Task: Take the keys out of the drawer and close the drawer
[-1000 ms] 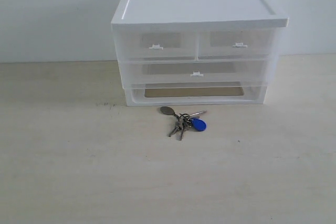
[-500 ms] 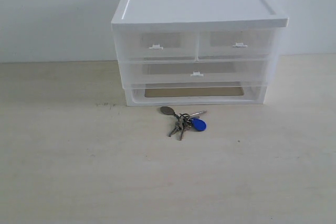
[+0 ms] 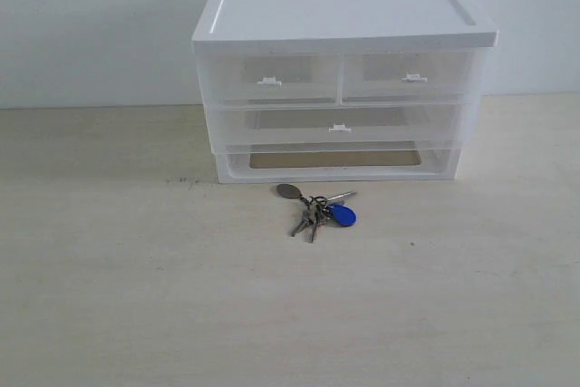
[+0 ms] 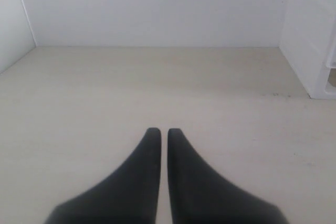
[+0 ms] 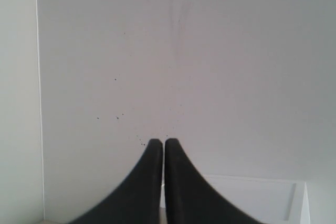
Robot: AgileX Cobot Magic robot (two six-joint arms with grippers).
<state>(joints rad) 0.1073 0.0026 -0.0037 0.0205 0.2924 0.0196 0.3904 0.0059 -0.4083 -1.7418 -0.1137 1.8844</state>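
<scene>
The keys [image 3: 319,208], with a blue fob and grey oval tag, lie on the table just in front of the white drawer unit [image 3: 343,15]. The small top right drawer [image 3: 410,78] sits flush in the unit, shut like its left twin [image 3: 269,80]. Neither arm shows in the exterior view. In the left wrist view my left gripper [image 4: 164,132] is shut and empty above bare table, the unit's corner [image 4: 314,40] off to one side. In the right wrist view my right gripper [image 5: 163,142] is shut and empty, facing a white wall above the unit's lid [image 5: 252,198].
A full-width drawer [image 3: 340,127] and an open bottom slot [image 3: 335,160] sit below the top pair. White walls stand behind the light wooden table [image 3: 136,296]. A wall corner [image 4: 23,19] appears in the left wrist view.
</scene>
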